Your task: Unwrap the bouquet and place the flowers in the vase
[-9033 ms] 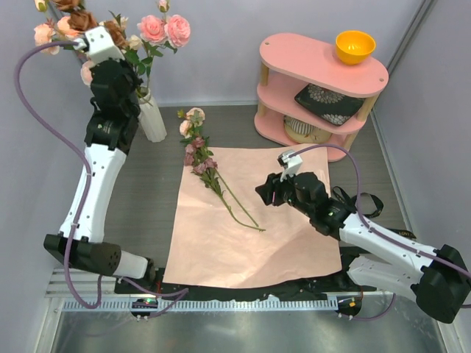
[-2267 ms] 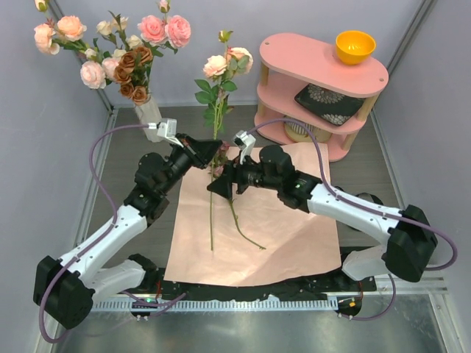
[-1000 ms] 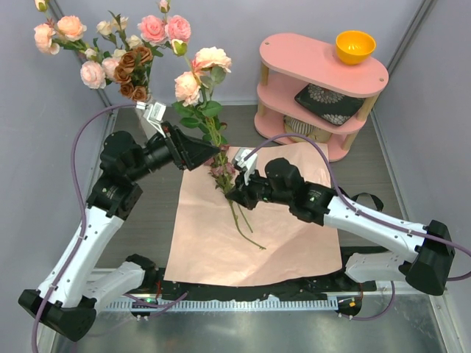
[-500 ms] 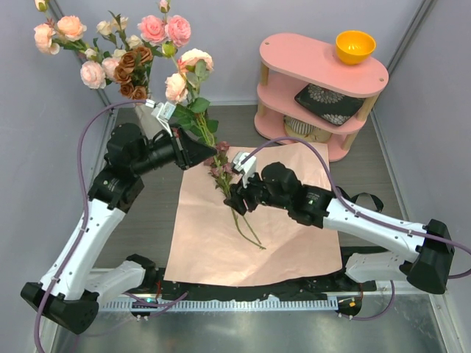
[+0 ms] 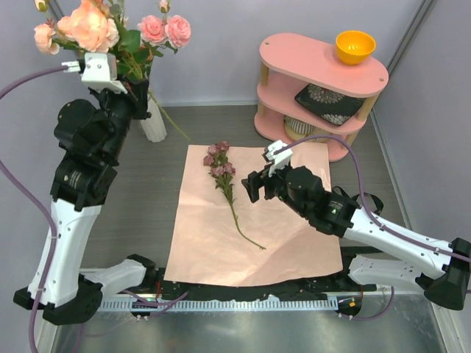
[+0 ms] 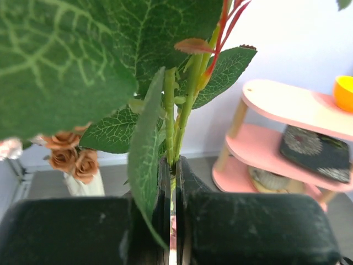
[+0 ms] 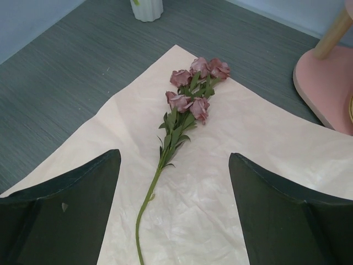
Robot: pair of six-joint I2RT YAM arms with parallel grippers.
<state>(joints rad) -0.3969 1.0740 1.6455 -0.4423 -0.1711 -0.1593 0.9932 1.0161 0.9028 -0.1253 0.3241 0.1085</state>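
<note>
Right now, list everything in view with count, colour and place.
vase: one, white, far left beside left arm
flowers in vase: several, mostly pink, far left
held stem: one, green-leaved, in left gripper
rose stem: one, mauve, lying on paper
paper sheet: one, pale pink, table centre
shelf unit: one, pink, far right
bowl: one, orange, top shelf
patterned pad: one, black, middle shelf
left gripper: one, black, shut on held stem
right gripper: one, black, open above paper

Top view high, near side, facing down; right wrist low over paper (image 7: 259, 138), shared overhead; left wrist tight against stems (image 6: 171, 116)
</note>
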